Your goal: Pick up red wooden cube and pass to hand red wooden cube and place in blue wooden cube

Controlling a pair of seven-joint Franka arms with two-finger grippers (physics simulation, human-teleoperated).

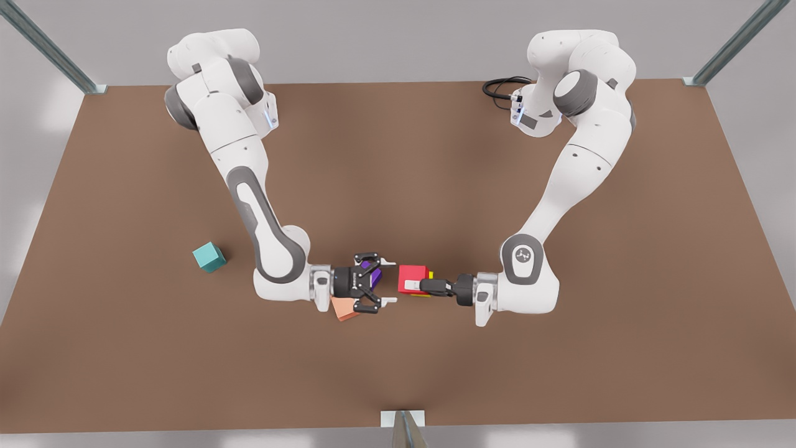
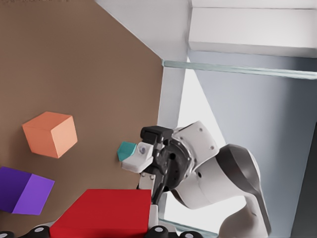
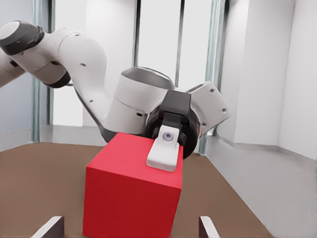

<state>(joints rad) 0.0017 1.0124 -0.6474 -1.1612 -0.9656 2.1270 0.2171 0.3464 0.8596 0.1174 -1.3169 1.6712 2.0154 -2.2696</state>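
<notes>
The red wooden cube (image 1: 413,274) hangs above the table's middle, and my left gripper (image 1: 411,285), on the arm at the front view's right, is shut on it. The same cube (image 2: 101,213) shows between that gripper's own fingers in the left wrist view. My right gripper (image 1: 389,281) faces the cube from the front view's left and stands open a short gap away. In the right wrist view the red cube (image 3: 131,193) fills the space ahead of my open fingertips (image 3: 49,227), with a white left fingertip (image 3: 165,151) on its top. The blue wooden cube (image 1: 208,257), teal, sits alone at the left.
A purple cube (image 1: 375,274) and a salmon-orange cube (image 1: 344,308) lie on the table under the right gripper. A yellow cube (image 1: 430,275) peeks out behind the red one. A black cable (image 1: 500,87) lies at the far edge.
</notes>
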